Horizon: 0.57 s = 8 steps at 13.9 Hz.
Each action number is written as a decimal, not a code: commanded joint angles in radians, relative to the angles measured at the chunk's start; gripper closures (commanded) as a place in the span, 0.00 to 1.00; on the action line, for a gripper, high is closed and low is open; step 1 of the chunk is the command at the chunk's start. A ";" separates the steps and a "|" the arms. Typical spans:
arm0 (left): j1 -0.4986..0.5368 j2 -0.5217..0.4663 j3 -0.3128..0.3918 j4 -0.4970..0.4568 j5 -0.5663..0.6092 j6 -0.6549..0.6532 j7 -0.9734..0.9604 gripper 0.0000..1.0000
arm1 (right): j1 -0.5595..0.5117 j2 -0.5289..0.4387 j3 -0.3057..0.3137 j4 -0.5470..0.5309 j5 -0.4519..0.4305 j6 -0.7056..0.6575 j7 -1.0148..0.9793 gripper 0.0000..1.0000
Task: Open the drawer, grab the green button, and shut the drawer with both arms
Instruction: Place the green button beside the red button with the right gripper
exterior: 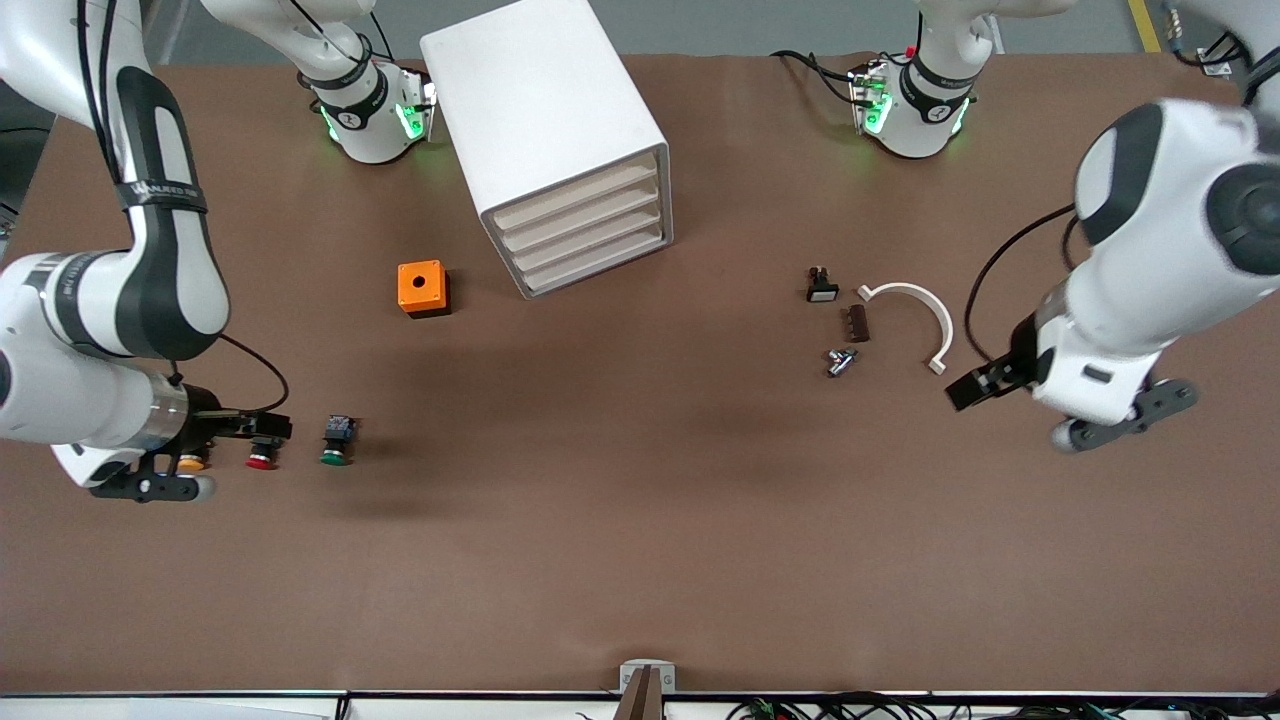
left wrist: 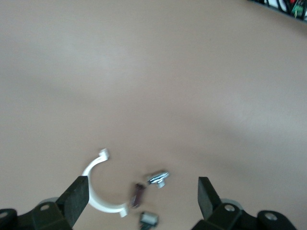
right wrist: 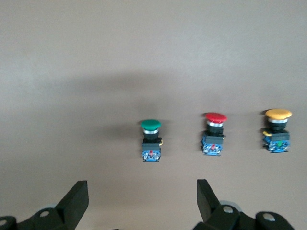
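I see the green button (exterior: 337, 441) lying on its side on the brown table (exterior: 640, 560) at the right arm's end, cap toward the front camera, beside the red button (exterior: 261, 459). The right gripper (exterior: 265, 429), jaws apart and empty, hovers next to it and is the closer claw. The left gripper (exterior: 985, 383) moves, jaws apart. The cabinet (exterior: 560, 140) shows every drawer (exterior: 585, 225) shut.
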 commanded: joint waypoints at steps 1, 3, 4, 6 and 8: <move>0.043 -0.097 -0.014 -0.030 0.011 -0.066 0.100 0.00 | -0.045 0.015 0.015 0.050 -0.006 -0.018 -0.003 0.00; 0.054 -0.181 -0.007 -0.079 0.008 -0.097 0.200 0.00 | -0.053 0.013 0.015 0.064 -0.009 -0.019 -0.005 0.00; 0.057 -0.240 0.004 -0.132 0.008 -0.097 0.245 0.00 | -0.056 0.013 0.013 0.064 -0.011 -0.019 -0.005 0.00; 0.057 -0.319 0.041 -0.189 0.004 -0.127 0.343 0.00 | -0.077 0.007 0.013 0.072 -0.007 -0.034 -0.006 0.00; 0.057 -0.348 0.047 -0.185 0.004 -0.191 0.419 0.00 | -0.078 -0.013 0.012 0.130 -0.014 -0.146 -0.005 0.00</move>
